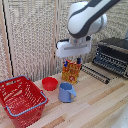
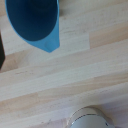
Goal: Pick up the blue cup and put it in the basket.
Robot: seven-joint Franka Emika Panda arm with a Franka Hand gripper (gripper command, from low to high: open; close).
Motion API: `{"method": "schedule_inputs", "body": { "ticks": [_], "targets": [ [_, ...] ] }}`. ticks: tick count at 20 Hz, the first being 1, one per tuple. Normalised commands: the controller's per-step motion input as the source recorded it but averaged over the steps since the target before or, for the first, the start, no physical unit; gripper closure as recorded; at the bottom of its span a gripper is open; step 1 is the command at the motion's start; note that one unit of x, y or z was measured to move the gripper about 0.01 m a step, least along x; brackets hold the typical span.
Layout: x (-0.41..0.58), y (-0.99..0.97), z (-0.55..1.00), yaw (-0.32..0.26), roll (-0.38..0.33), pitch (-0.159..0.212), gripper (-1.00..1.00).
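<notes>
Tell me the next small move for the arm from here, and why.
Probably lower the gripper toward the blue mug, nudging to centre over it. In the exterior view it hangs above the mug, well clear, in front of the orange box. The wrist view shows the mug at the frame's edge. The red basket comes later.

Kitchen mock-up: dish rack (image 1: 112,55), wooden counter (image 1: 95,105).

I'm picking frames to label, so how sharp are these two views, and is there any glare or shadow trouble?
Exterior view: low-resolution and soft, evenly lit; blue mug and red basket stay readable. Wrist view: blurred close-up; the mug is cropped, and a pale rounded object at the frame edge is unidentifiable.
</notes>
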Motion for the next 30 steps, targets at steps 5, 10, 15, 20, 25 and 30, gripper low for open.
{"method": "schedule_inputs", "body": {
  "ticks": [5, 10, 15, 20, 25, 30],
  "targets": [
    [-0.152, 0.0, -0.51, 0.0, -0.003, -0.002, -1.0],
    [-0.082, 0.01, -0.54, 0.0, -0.023, 0.0, -1.0],
    [-0.001, 0.1, -0.49, 0.001, -0.054, 0.0, -1.0],
    [0.007, 0.27, -0.29, 0.001, -0.1, 0.005, 1.0],
    [0.0, 0.36, -0.16, 0.0, -0.101, 0.0, 1.0],
    [-0.049, 0.36, -0.15, -0.008, -0.079, 0.0, 1.0]
  ]
}}
